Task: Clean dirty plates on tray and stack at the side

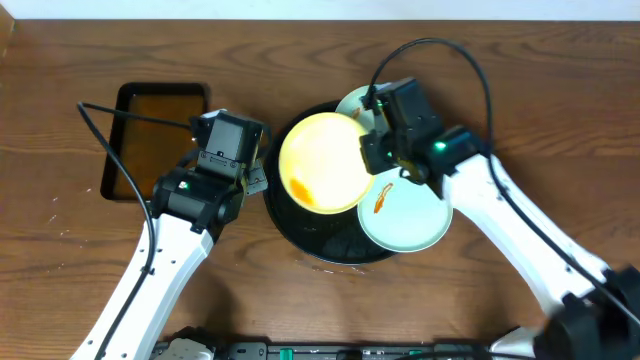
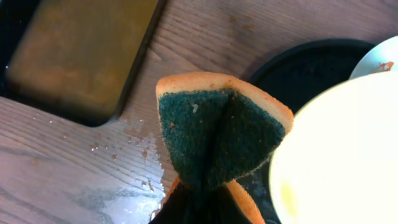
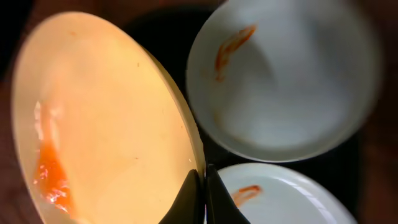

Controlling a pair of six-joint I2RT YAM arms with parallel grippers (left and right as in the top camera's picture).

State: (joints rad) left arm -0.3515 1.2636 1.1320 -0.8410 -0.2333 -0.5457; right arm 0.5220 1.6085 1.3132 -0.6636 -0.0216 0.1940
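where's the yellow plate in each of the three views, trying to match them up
Overhead: the yellow plate is at the centre, over the black tray.
Left wrist: it is in the lower right corner, just right of the sponge.
Right wrist: it fills the left half, its rim pinched by the right end effector at bottom centre.
Shared landmark: the black tray, dark beneath the plates in all three views.

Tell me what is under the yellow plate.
The round black tray shows beneath the yellow plate, visible around its edges. The tray's middle and part of the rear mint plate are covered.
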